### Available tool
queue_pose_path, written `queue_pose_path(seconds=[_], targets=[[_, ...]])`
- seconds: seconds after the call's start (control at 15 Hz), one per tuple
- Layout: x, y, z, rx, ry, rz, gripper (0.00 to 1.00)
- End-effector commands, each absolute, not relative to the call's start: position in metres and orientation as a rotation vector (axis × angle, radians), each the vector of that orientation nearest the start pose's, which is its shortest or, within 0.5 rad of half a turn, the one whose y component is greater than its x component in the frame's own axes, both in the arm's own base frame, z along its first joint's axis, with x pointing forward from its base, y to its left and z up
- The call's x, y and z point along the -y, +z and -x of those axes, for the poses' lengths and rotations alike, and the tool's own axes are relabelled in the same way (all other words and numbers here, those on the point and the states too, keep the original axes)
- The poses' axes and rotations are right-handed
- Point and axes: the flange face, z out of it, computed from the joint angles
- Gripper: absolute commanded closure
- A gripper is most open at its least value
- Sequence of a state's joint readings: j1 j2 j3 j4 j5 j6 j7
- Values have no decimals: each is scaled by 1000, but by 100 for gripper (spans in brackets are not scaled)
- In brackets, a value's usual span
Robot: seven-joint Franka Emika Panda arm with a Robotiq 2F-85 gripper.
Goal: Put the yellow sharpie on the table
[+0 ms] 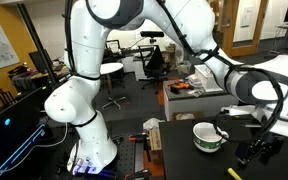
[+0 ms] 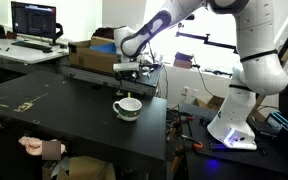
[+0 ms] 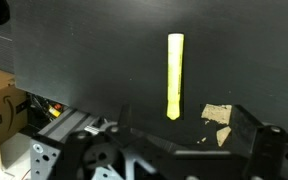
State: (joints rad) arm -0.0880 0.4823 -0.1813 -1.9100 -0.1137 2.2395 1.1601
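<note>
The yellow sharpie (image 3: 174, 75) lies flat on the dark table (image 3: 84, 60), pointing straight away from me in the wrist view. It also shows as a small yellow sliver (image 1: 233, 173) near the table's front edge in an exterior view. My gripper (image 3: 181, 128) hovers just above and behind its near end, open, with nothing between the fingers (image 3: 242, 126). In both exterior views the gripper (image 1: 260, 150) (image 2: 134, 68) hangs over the table beside the white-and-green mug (image 1: 209, 137) (image 2: 127, 108). From the exterior view facing the mug, I can make out the sharpie just behind the mug.
Tan scuffed patches (image 3: 219, 112) mark the tabletop beside the sharpie's near end. The table's edge runs down the left of the wrist view, with floor clutter (image 3: 14, 105) below. A lighter desk with boxes (image 2: 94, 50) and a monitor (image 2: 34, 18) stands behind. Office chairs (image 1: 154, 60) stand further off.
</note>
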Motion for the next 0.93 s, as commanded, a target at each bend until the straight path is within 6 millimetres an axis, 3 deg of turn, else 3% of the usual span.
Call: queue_pose_path(seconds=[0.0, 0.47, 0.87], targets=[[143, 277, -580, -1976, -22, 2602, 0], [81, 352, -541, -1678, -310, 2577, 0], [38, 382, -494, -1332, -372, 2535, 0]])
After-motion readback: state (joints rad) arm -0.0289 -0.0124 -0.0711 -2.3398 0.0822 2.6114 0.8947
